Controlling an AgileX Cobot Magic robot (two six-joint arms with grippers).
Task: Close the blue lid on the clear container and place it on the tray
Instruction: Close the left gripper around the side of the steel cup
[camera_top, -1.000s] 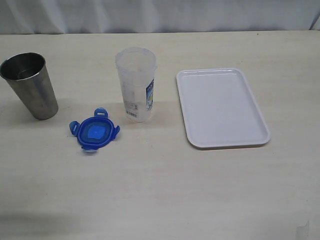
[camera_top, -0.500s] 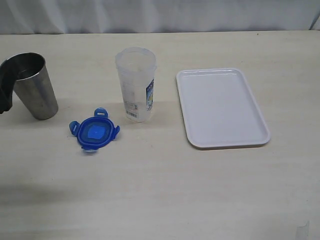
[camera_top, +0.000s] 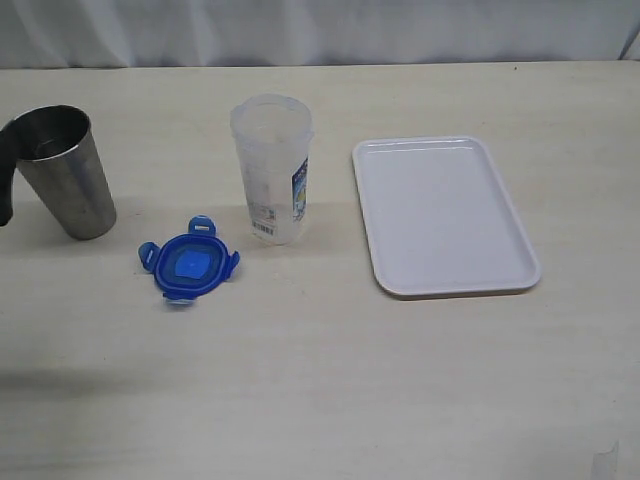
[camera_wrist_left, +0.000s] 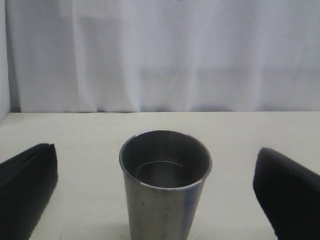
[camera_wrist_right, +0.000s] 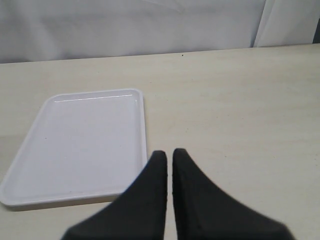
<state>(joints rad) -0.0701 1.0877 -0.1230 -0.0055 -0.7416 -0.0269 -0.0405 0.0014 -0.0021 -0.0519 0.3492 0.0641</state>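
Observation:
The clear container (camera_top: 272, 170) stands upright and uncovered in the middle of the table, its label facing the front. The blue lid (camera_top: 188, 262) lies flat in front of it to the left, apart from it. To the right lies the white tray (camera_top: 443, 215), bare. My left gripper (camera_wrist_left: 155, 151) is open wide, and the grey metal cup (camera_wrist_left: 165, 185) stands ahead of its fingers, not yet between them. One dark finger (camera_top: 6, 185) shows at the left edge of the exterior view. My right gripper (camera_wrist_right: 169, 154) is shut on nothing, above the table by the tray's (camera_wrist_right: 85, 145) corner.
The metal cup (camera_top: 62, 172) stands at the far left, a hand's width from the lid. A white curtain hangs behind the table's far edge. The lid and container do not show in either wrist view.
My left gripper's finger has come into the exterior view at the left edge beside the metal cup, then drawn back slightly. Lid, container and tray have not moved.

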